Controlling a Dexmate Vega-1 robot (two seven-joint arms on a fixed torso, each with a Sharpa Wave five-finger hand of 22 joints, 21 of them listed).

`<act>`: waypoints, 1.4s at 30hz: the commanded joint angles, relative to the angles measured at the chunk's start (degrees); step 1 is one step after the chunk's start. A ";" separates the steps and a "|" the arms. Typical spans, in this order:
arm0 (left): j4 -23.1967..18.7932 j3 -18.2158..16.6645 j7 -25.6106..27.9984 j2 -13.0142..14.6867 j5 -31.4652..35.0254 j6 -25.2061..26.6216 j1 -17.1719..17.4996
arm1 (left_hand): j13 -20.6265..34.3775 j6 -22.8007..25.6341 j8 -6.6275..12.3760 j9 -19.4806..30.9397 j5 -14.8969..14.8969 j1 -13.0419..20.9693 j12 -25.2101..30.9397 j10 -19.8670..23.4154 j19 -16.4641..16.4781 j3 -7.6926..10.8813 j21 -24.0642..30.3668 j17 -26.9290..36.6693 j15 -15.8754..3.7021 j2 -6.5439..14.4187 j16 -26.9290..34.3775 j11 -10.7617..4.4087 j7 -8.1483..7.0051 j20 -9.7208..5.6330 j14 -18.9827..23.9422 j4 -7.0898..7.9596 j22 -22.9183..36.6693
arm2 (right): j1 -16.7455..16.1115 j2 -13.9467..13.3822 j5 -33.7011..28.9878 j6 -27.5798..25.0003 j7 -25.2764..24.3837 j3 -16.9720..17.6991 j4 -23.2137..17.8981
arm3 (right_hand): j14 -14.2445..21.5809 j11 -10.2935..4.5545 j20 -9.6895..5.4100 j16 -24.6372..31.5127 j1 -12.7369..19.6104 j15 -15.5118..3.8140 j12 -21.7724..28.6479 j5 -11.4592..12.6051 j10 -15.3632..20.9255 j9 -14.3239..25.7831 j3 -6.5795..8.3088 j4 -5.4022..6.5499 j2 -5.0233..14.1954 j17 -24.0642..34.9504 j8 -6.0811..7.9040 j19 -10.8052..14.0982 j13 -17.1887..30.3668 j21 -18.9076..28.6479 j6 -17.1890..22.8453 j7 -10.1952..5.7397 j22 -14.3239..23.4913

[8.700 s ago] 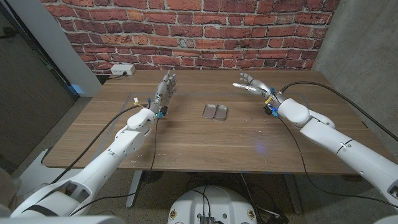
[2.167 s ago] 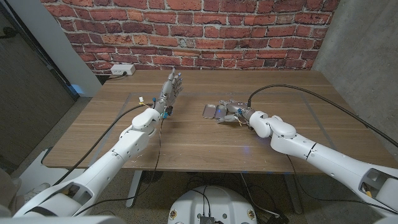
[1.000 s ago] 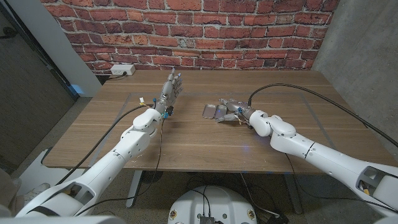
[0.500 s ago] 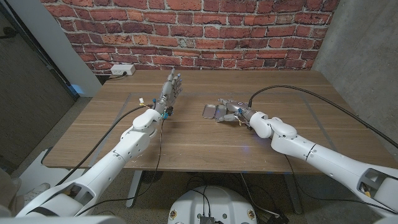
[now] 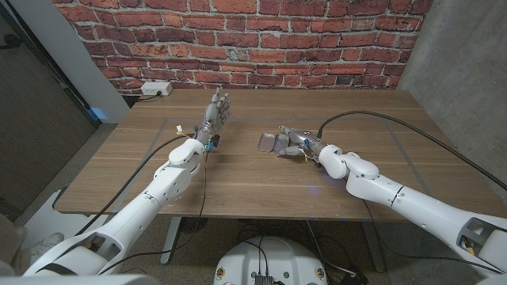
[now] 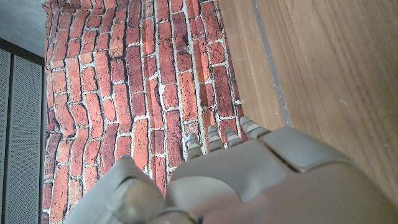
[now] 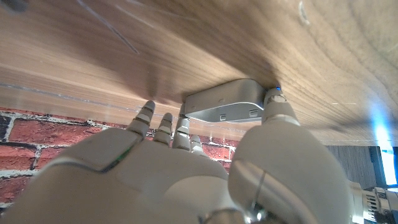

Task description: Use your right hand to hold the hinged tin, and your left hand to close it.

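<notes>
Flanking tin (image 5: pixel 273 141) — right hand (image 5: pixel 295 142), socket strip (image 5: pixel 156 89) beyond

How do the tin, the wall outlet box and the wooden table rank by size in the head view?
1. wooden table, by far the largest.
2. tin and wall outlet box: they look about alike; the box sits farther from the camera, so I won't rank them.

Silver-grey tin (image 5: pixel 275 141); brown wood table (image 5: pixel 238 178); red brick wall (image 5: pixel 238 39).

head view looks down; wrist views sit close, sharing the table (image 5: pixel 261 178).
</notes>
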 commanded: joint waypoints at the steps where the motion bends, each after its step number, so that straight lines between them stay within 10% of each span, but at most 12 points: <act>1: 0.33 -0.15 -0.22 -0.25 -0.30 -0.44 -0.12 | 0.29 -0.10 0.49 0.10 0.21 -0.12 0.15 0.28 -0.19 -0.26 0.18 0.13 -0.59 0.36 0.39 -0.20 0.14 0.16 -0.15 0.15 0.19 | -0.73 -0.04 0.25 -0.05 -2.63 0.63 0.05 | 0.62 -7.21 0.38 0.46 2.87 -0.22 0.71 0.90 7.65 0.13 1.18 -0.31 2.06 0.26 0.09 0.56 1.01 0.32 -8.52 -0.27 0.14; 42: 0.08 0.21 -1.00 -0.37 -0.41 -0.48 -0.33 | 0.29 -0.02 0.57 0.09 0.33 -0.29 0.14 0.36 -0.24 -0.73 0.15 0.14 -0.53 0.48 0.36 -0.19 0.16 0.17 -0.21 0.20 0.20 | -3.07 -6.17 14.24 -1.21 1.21 11.99 -14.01 | 2.31 -8.07 0.03 0.26 3.11 -0.25 3.79 5.07 8.95 0.13 2.30 0.20 1.31 0.65 -0.29 0.87 4.12 -0.05 -8.18 -0.18 0.16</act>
